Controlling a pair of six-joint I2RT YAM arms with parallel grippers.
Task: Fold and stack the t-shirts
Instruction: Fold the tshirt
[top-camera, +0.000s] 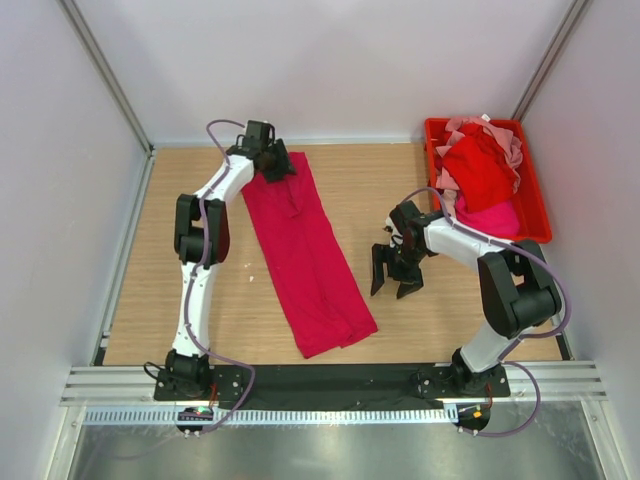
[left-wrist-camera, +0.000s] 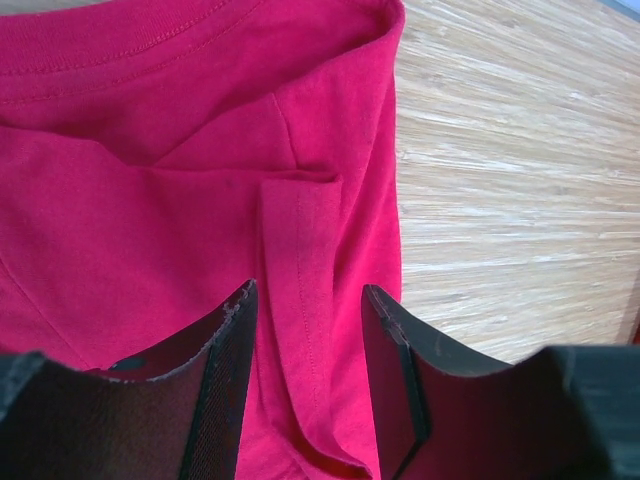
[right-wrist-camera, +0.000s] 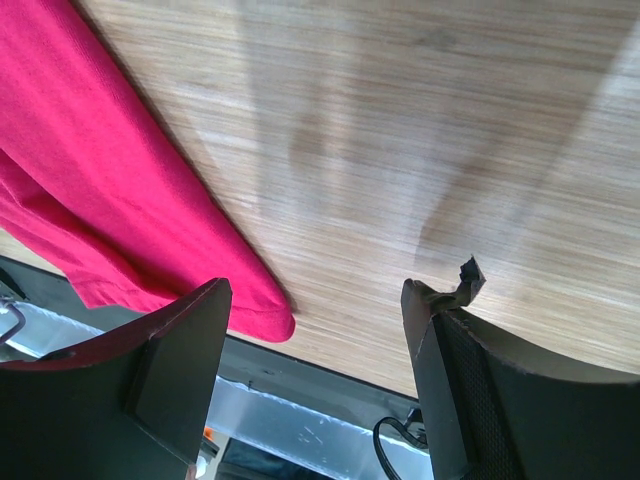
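A light-grained wooden tabletop (top-camera: 400, 180) fills the floor of a white-walled enclosure (top-camera: 330, 60). A rigid red plastic bin (top-camera: 537, 195) stands at its far right corner. A black base strip (top-camera: 330, 375) and a white slotted cable duct (top-camera: 330, 416) run along the near edge

Top cam looks down from high up; sees whole table (top-camera: 400, 180). Both wrist cams sit v. close, low down; all three share the magenta t-shirt (top-camera: 305, 255).
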